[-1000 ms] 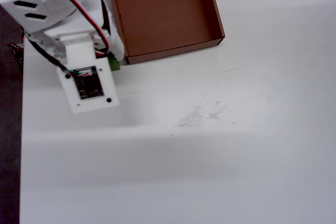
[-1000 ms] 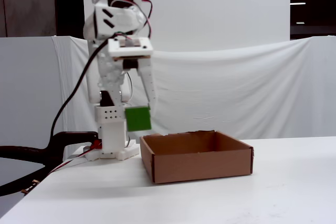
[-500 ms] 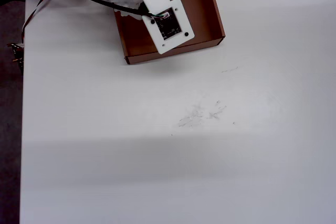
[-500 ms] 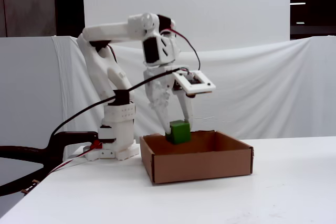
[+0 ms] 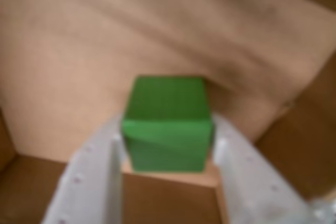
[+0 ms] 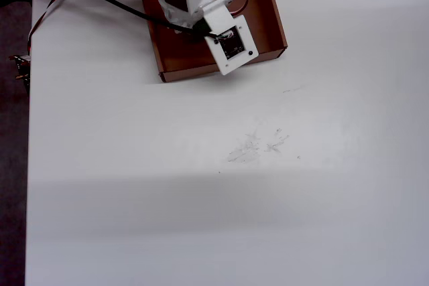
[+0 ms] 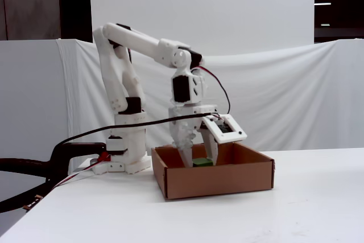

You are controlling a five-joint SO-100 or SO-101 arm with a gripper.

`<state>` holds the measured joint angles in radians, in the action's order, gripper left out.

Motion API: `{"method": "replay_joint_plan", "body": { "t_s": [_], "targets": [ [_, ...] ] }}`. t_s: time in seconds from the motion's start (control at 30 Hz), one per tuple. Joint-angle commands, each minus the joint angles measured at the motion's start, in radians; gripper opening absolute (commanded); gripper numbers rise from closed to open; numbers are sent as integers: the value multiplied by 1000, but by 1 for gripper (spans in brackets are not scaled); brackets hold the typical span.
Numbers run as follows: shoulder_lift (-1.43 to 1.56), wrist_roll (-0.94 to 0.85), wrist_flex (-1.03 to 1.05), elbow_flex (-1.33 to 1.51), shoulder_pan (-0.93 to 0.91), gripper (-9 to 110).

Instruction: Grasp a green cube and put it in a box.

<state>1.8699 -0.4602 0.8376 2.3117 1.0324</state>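
The claw, closed on the green cube, has dropped from above the rim into the box, down and to the right in the fixed view, so release seems next.

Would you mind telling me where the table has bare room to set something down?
The white table is bare below and right of the box in the overhead view, with faint scuffs mid-table. It is crowded inside the box, where the gripper holds the green cube.
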Motion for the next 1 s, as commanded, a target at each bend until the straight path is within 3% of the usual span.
{"method": "replay_joint_plan", "body": {
  "t_s": [0.0, 0.5, 0.77, 0.97],
  "targets": [
    [0, 12, -18, -2, 15, 17],
    [26, 18, 52, -32, 8, 23],
    [83, 18, 121, -49, -31, 37],
    [160, 9, 233, -117, -64, 35]
  ]
}}
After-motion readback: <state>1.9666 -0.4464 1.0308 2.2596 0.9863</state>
